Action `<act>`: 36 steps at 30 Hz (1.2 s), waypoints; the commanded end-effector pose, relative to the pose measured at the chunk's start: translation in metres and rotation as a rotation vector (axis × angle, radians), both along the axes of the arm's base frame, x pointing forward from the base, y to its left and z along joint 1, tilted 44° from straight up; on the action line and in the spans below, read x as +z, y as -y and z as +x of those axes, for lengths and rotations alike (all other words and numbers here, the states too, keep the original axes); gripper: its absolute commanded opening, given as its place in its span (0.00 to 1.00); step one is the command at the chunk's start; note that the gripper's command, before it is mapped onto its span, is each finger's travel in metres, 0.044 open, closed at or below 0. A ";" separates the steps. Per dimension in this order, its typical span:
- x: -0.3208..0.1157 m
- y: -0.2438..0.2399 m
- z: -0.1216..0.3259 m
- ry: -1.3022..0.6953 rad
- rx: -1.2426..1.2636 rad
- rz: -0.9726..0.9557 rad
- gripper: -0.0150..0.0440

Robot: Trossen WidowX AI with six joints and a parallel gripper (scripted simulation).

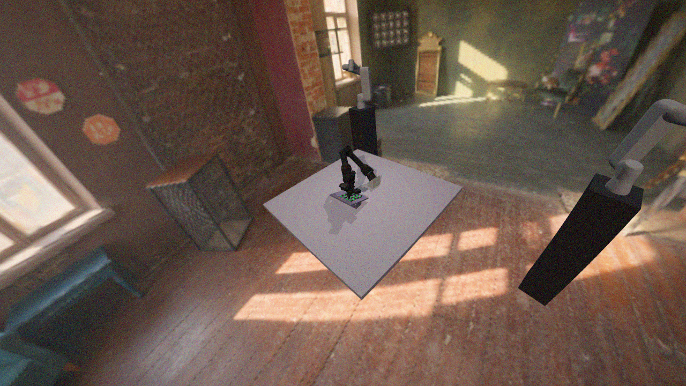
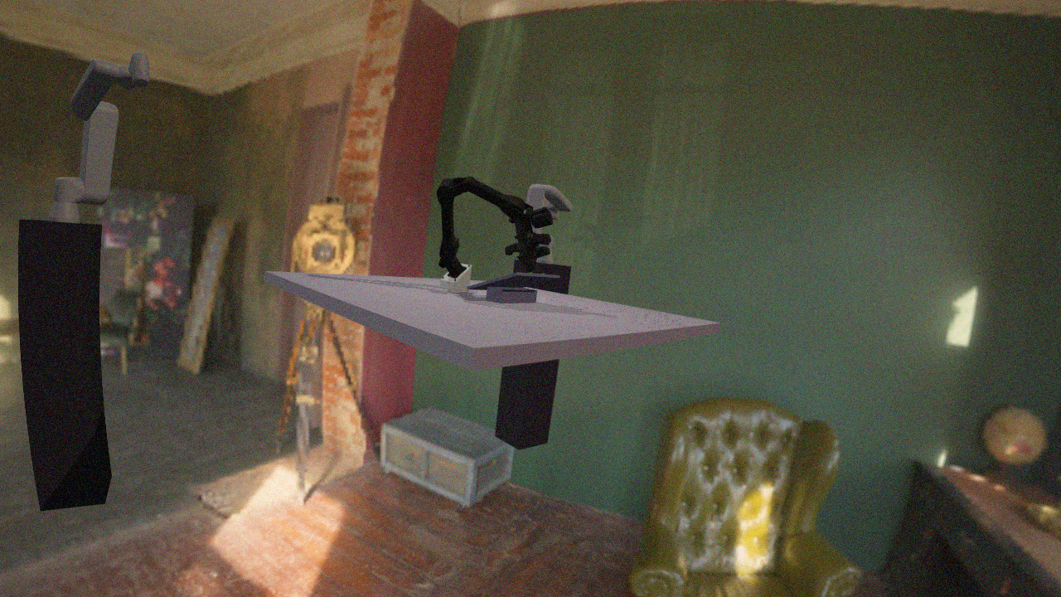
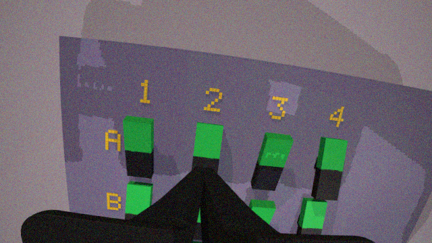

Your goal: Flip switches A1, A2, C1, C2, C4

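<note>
The switch panel (image 1: 352, 205) (image 2: 498, 282) (image 3: 236, 74) is tilted and carries green-and-black rocker switches. In the wrist view, switch A1 (image 3: 138, 136) and switch A3 (image 3: 276, 152) show a narrow far end face, with their green ends looking raised. Switch A2 (image 3: 208, 140) and switch A4 (image 3: 333, 153) show no such face; their black ends look raised. My gripper (image 3: 202, 175) (image 1: 348, 197) is shut and empty, its tips over the near black half of A2; contact cannot be told. Switch B1 (image 3: 139, 198), switch B3 (image 3: 263, 210) and switch B4 (image 3: 314, 214) show partly. My fingers mostly hide B2. Row C is out of the wrist view.
The panel stands on a pale table (image 1: 374, 249) (image 2: 415, 319), beside the arm's white base (image 1: 373, 182) (image 2: 457, 277). A dark box (image 2: 510, 295) is under the panel. Two grey arms on black pedestals (image 1: 582, 239) (image 1: 363, 129) stand off the table.
</note>
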State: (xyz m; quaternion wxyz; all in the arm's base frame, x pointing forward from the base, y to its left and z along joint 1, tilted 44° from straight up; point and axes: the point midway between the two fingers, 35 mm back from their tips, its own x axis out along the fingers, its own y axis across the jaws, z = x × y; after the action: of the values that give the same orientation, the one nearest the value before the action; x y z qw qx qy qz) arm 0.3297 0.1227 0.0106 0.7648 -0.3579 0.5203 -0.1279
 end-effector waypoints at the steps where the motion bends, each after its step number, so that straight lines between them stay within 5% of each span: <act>1: -0.001 0.002 0.000 -0.002 0.002 -0.008 0.25; 20: 0.000 0.000 0.000 -0.001 -0.001 0.000 0.25; 26: 0.043 -0.036 -0.025 -0.023 -0.016 -0.011 0.25; 31: 0.042 -0.036 -0.027 -0.023 -0.016 -0.010 0.25; 36: 0.012 -0.037 -0.079 -0.027 -0.016 -0.008 0.25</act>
State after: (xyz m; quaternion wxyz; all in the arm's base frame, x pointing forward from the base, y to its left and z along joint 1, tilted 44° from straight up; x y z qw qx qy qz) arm 0.2868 0.1612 0.0416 0.7629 -0.3508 0.5263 -0.1340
